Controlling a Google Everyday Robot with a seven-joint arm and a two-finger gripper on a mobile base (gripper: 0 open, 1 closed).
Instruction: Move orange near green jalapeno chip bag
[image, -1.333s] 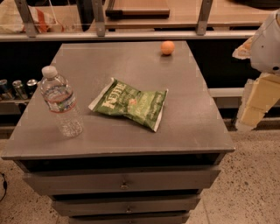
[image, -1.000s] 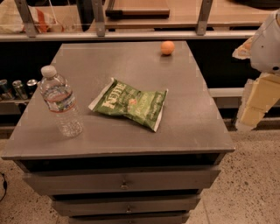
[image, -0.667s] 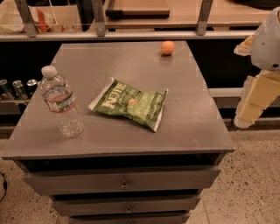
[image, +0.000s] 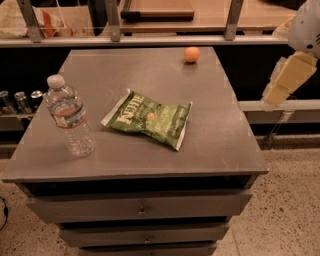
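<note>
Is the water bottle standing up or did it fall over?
Standing up. The water bottle sits on its base, white cap on top. The claw hangs right of the cabinet.

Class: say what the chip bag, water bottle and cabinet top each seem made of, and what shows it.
The green jalapeno chip bag: likely foil or plastic film, glossy, crinkled, with pale sealed edges.
The water bottle: clear plastic, see-through, white cap.
The cabinet top: grey and matte, perhaps metal or laminate; the look leaves it open.
The gripper hangs off the right side, apart from the orange.
</note>
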